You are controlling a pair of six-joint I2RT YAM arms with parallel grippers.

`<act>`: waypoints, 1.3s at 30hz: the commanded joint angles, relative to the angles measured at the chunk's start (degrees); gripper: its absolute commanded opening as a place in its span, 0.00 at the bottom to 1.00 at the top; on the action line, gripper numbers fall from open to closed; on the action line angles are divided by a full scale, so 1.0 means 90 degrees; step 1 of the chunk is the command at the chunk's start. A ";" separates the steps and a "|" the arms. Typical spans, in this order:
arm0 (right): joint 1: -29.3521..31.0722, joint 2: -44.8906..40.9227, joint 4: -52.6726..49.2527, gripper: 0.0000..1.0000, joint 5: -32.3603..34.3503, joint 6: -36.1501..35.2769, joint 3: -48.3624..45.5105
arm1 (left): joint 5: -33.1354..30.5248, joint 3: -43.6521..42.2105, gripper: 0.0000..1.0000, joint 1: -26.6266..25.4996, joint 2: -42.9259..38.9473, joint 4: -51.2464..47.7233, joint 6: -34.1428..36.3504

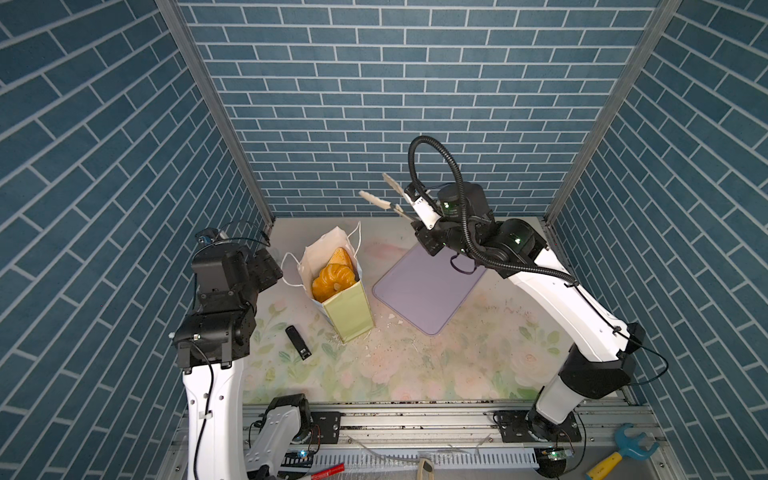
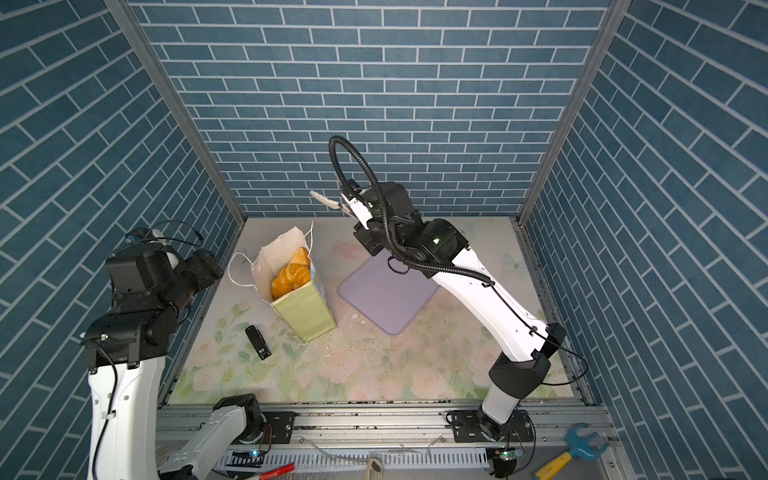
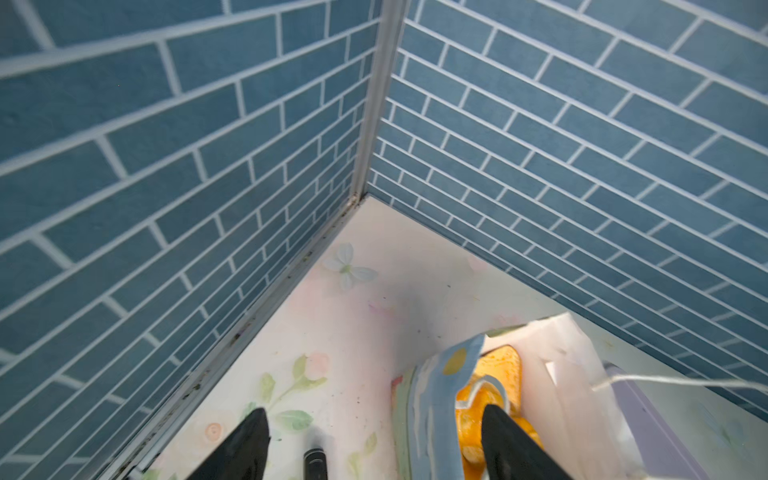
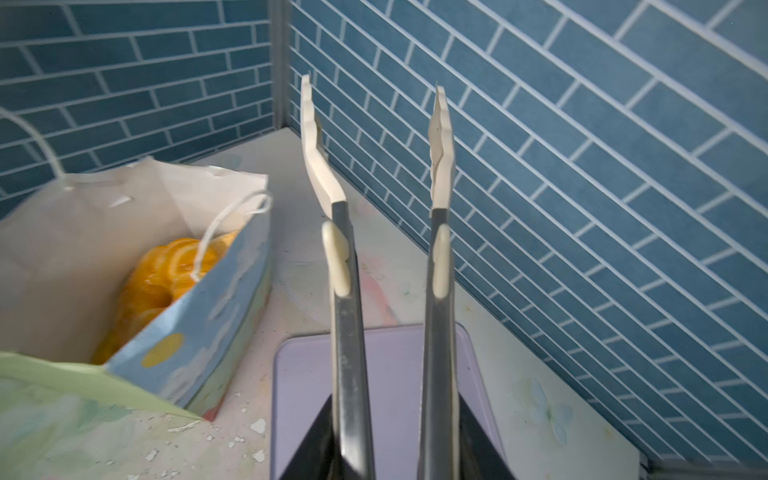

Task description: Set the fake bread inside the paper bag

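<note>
- The left claw point(image 3: 374, 409) sits high beside the paper bag point(image 1: 348, 309), spread wide.
- The right claw point(image 4: 395, 415) is raised over the tray point(image 1: 424, 291), gripping tongs point(image 4: 347, 332).
- The bread point(image 1: 332, 278) fills the upright bag.

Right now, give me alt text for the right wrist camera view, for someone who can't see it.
The right gripper holds empty tongs, tips apart, above a lavender tray; beside them, the paper bag holds glossy fake bread.
</note>
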 commanded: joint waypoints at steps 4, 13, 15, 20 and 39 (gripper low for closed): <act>-0.0889 -0.0949 0.0012 0.40 0.0762 0.0909 -0.1134 | -0.1149 0.0035 0.91 0.0354 0.0482 -0.0464 0.0404; -0.3294 -0.1689 0.0010 0.41 -0.0231 0.2108 -0.3552 | -0.0376 -0.1202 0.93 0.0842 0.0542 -0.0038 0.0088; -0.3802 -0.1643 0.0019 0.41 -0.0601 0.2341 -0.3990 | -0.0231 -0.1378 0.93 0.0908 0.0618 -0.0031 0.0091; -0.4459 -0.1350 0.0351 0.41 -0.0732 0.2516 -0.5008 | 0.0400 -0.1879 0.93 0.1136 0.0668 0.0104 0.0101; -0.4729 -0.0723 0.1296 0.56 -0.1221 0.2883 -0.6904 | 0.1254 -0.2786 0.94 0.1151 0.0482 0.0523 0.0477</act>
